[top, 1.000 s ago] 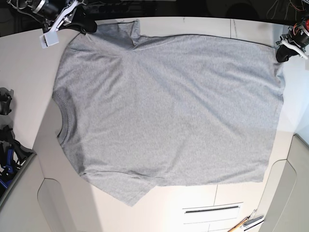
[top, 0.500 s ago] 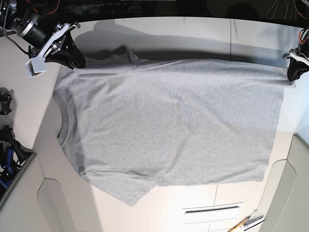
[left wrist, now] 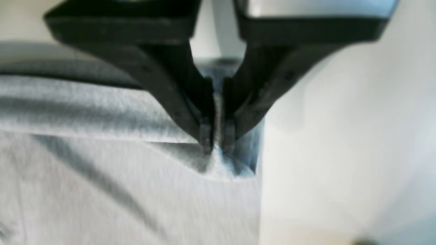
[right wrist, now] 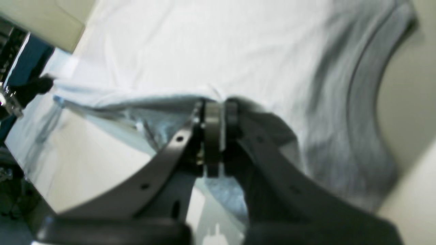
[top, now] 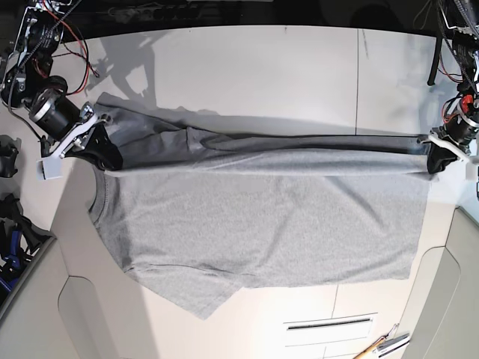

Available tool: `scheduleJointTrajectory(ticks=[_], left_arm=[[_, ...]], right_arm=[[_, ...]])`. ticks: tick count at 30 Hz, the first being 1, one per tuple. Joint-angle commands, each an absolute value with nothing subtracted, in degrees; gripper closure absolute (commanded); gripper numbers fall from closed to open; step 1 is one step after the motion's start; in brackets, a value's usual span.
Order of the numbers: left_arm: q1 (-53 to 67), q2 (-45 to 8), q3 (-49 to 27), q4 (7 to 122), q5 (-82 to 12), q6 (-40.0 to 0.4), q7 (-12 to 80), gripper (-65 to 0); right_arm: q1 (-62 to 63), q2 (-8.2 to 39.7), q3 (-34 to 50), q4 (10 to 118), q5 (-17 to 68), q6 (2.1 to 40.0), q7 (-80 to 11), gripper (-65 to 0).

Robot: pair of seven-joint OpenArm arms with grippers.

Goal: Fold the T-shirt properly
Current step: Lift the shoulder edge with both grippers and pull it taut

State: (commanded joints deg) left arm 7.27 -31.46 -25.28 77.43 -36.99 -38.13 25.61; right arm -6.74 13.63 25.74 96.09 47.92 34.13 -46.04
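Item: the T-shirt [top: 262, 217], light grey, lay across the pale table [top: 284, 67], collar toward the base view's left, hem toward its right, near sleeve spread flat at the lower left. The far long edge was raised off the table and drawn toward the near side as a taut ridge running between the two grippers, with a dark band of shadow beneath it; the near half rested flat. Left gripper [left wrist: 217, 144], at the base view's right: fingers clenched on the hem corner, a small peak of cloth pinched between the tips. Right gripper [right wrist: 214, 136], at the base view's left: fingers clamped on a bunch of fabric near the shoulder, just beside the ribbed collar [right wrist: 366, 102]. Holding both ends of one edge probably kept the fabric stretched so it could be laid over without wrinkling; the step in hand appeared to be a lengthwise fold, with the far edge only partway over. Also present: tools [top: 383, 345] at the near edge, well apart from the shirt.
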Motion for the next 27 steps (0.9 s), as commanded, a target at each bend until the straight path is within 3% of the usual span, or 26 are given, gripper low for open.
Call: scheduleJointTrajectory(ticks=[8,9,12,13,17,23,27], left_arm=[[4.8,-31.3,-25.2,73.6,-36.6,-38.0,25.5,0.0],[4.8,-31.2,-25.2,72.9,-36.6,-38.1,25.5,-3.1],[4.8,-31.3,-25.2,71.5,-37.0,-38.1,25.5,-22.2],[4.8,-31.3,-25.2,71.4,-37.6,-38.1,25.5,-26.6],[4.8,-31.6,-25.2,71.9,-40.8,-38.0,28.7,-29.3],[4.8,-31.6,-30.0,72.7,-48.8,-38.4,36.2,-29.7],[5.0,-31.6,-33.8,72.7,-50.9,-38.3,36.2,-41.7]], right_arm=[[-1.2,13.3,25.6,89.9,45.8,34.1,-46.0,0.0],[-1.0,13.3,25.4,88.5,45.8,34.1,-45.8,0.0],[-1.0,13.3,25.2,85.2,45.5,34.1,-44.2,-23.6],[-1.0,13.3,25.2,84.9,45.4,34.1,-43.8,-27.5],[-1.0,13.3,26.3,87.2,45.4,33.8,-44.0,-28.2],[-1.7,13.7,36.4,90.8,45.1,33.6,-47.5,-28.2],[-3.7,13.7,39.4,90.2,45.1,33.2,-47.7,-28.3]])
